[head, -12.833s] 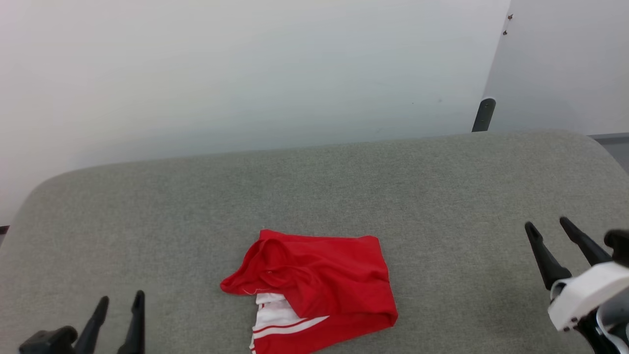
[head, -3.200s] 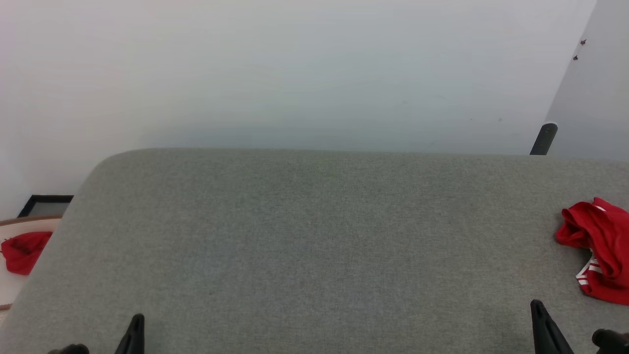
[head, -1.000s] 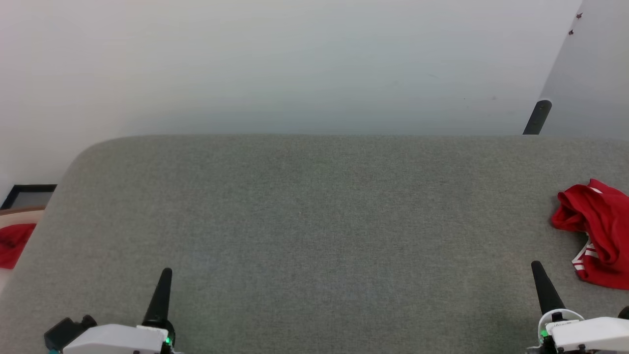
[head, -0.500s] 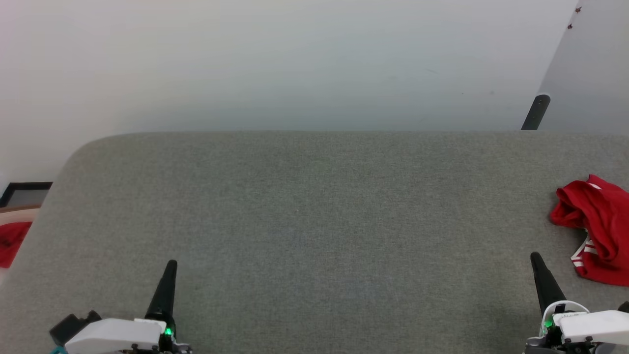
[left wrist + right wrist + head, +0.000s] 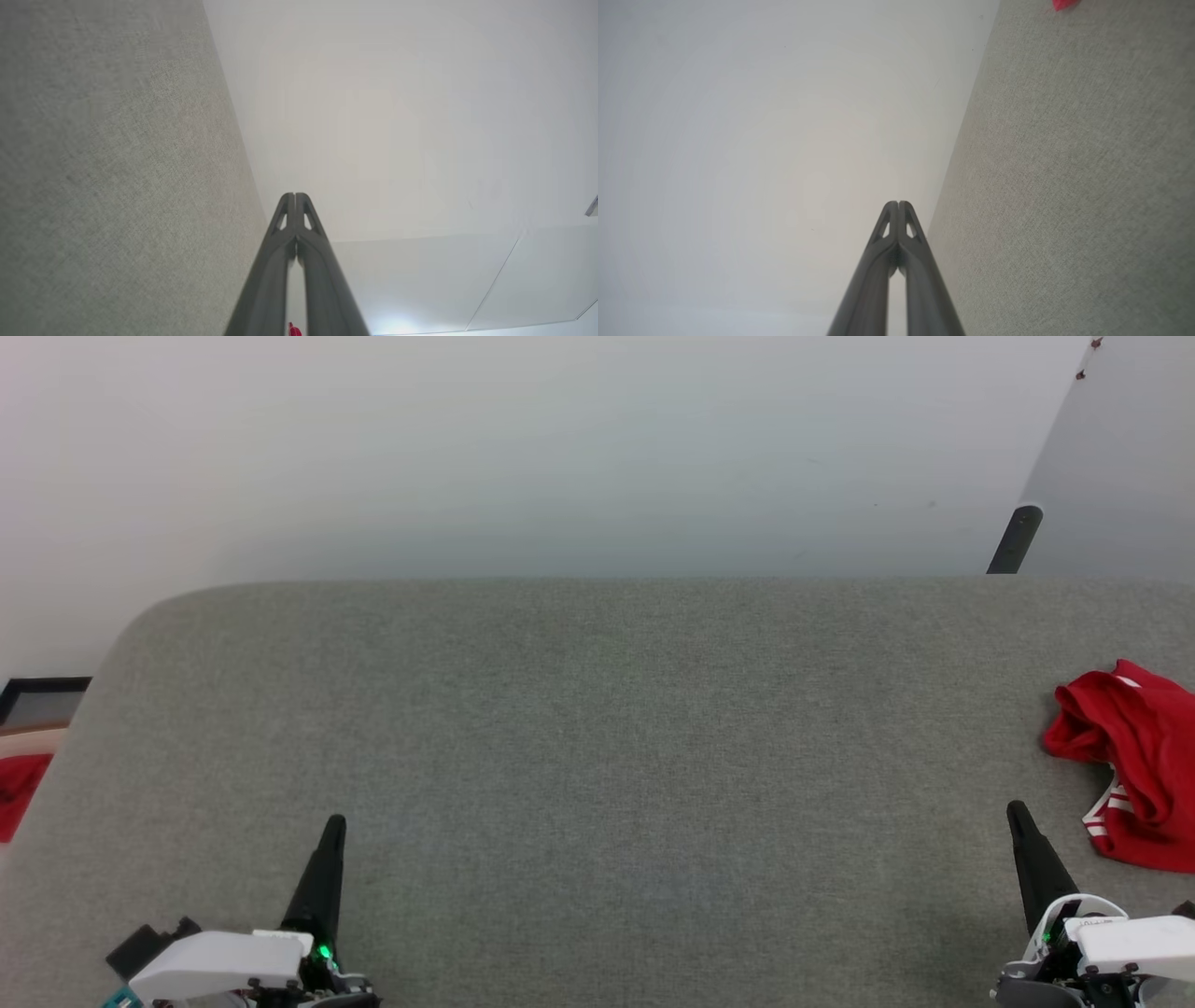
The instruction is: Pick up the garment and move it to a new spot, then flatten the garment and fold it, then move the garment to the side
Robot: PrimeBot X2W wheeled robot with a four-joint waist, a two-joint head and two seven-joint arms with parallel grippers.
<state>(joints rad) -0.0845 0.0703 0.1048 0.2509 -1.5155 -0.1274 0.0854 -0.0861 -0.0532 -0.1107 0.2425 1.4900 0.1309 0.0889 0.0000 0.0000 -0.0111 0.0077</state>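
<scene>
The garment [image 5: 1134, 756] is a bright red bundle with a white, red-striped bit at its lower left. It lies bunched at the far right of the grey fabric table [image 5: 597, 709], partly cut off by the frame edge. My right gripper [image 5: 1016, 812] is shut and stands just left of the garment without touching it. My left gripper [image 5: 334, 826] is shut near the front left, far from it. In the wrist views both the left gripper [image 5: 295, 196] and the right gripper [image 5: 899, 204] show fingers pressed together with nothing between them. A red sliver [image 5: 1064, 3] shows at the top edge.
Beyond the table's rounded left corner lies another red cloth [image 5: 14, 793] on a pale surface, with a black frame [image 5: 42, 695] behind it. A black post [image 5: 1013, 537] rises behind the table's back right edge. A white wall stands behind the table.
Since the earliest frame the garment has gone from the table's middle to its far right, and both grippers have shut. In the last second both grippers rose slightly higher in the head view.
</scene>
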